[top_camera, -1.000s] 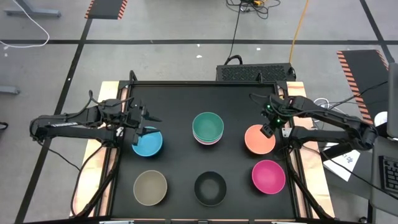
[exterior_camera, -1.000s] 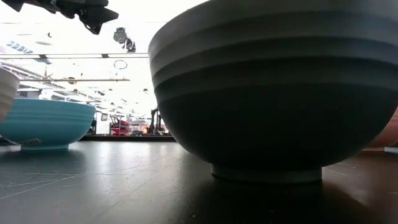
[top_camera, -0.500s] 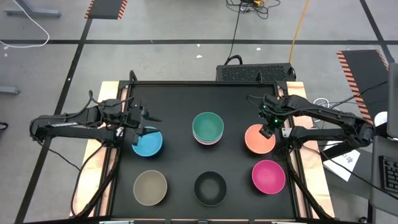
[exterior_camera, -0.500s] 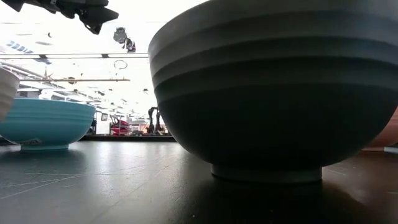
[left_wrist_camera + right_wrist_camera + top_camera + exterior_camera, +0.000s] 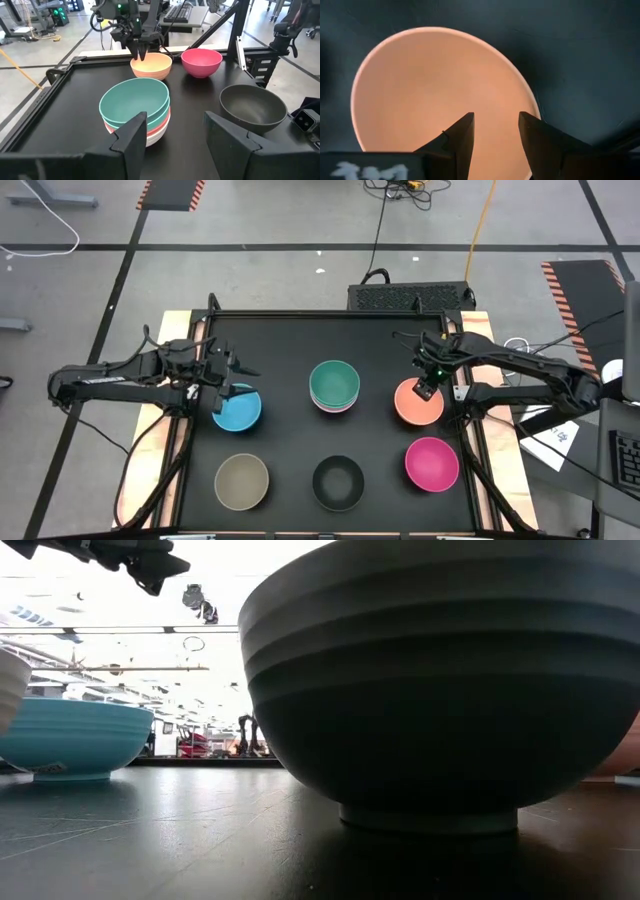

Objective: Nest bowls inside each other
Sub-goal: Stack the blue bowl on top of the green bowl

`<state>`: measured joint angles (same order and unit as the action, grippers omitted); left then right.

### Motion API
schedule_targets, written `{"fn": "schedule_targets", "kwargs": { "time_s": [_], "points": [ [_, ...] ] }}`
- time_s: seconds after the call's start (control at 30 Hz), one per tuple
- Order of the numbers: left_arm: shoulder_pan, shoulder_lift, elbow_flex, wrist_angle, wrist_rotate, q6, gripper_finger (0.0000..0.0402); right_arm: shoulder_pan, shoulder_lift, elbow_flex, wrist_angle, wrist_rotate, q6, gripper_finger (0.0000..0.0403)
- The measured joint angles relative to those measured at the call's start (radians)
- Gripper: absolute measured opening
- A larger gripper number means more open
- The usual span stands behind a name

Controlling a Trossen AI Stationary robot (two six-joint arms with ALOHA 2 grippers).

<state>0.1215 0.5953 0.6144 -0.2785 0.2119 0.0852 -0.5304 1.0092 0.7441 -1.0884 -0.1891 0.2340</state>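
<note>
Six spots of bowls remain, and your right gripper (image 5: pixel 427 391) hovers fingers apart over the orange bowl (image 5: pixel 415 406) right of the turquoise stack (image 5: pixel 334 385) — next, pinch its rim; left gripper (image 5: pixel 226 392), fingers apart, waits at the blue bowl (image 5: pixel 237 411).

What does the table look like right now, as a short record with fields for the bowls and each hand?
stack: turquoise bowl on top of nested bowls, table centre
single bowls: blue bowl, orange bowl, tan bowl, black bowl, magenta bowl
left hand: open, above the blue bowl, holding nothing
right hand: over the orange bowl's rim, fingers apart above its inside, no grip visible
table: black mat
</note>
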Motion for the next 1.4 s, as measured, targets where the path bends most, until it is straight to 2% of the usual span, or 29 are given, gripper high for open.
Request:
{"fn": "schedule_targets", "kwargs": {
  "time_s": [0.27,0.43,0.6,0.9,1.0,1.17,1.4],
  "points": [
    [0.0,0.0,0.0,-0.01,0.0,0.013,0.0198,0.0,-0.059,0.039,0.023,-0.016,0.007,0.0146],
    [0.0,0.0,0.0,-0.01,0.0,0.008,0.0198,-0.001,-0.063,0.07,-0.035,0.057,0.005,0.0146],
    [0.0,0.0,0.0,-0.01,0.0,0.006,0.0198,0.0,-0.052,0.07,-0.08,0.06,0.001,0.0146],
    [0.0,0.0,0.0,-0.039,-0.003,0.006,0.0198,0.0,-0.052,0.07,-0.068,0.139,-0.009,0.0146],
    [0.0,0.0,0.0,-0.091,-0.049,-0.006,0.0198,0.0,-0.052,0.07,-0.057,0.14,-0.015,0.0146],
    [0.0,0.002,0.0,-0.169,-0.211,-0.083,0.0198,0.0,-0.052,0.07,-0.043,0.138,-0.019,0.0146],
    [0.0,0.003,0.0,-0.162,-0.214,-0.085,0.0198,0.0,-0.052,0.07,-0.043,0.137,-0.037,0.0146]
  ]
}}
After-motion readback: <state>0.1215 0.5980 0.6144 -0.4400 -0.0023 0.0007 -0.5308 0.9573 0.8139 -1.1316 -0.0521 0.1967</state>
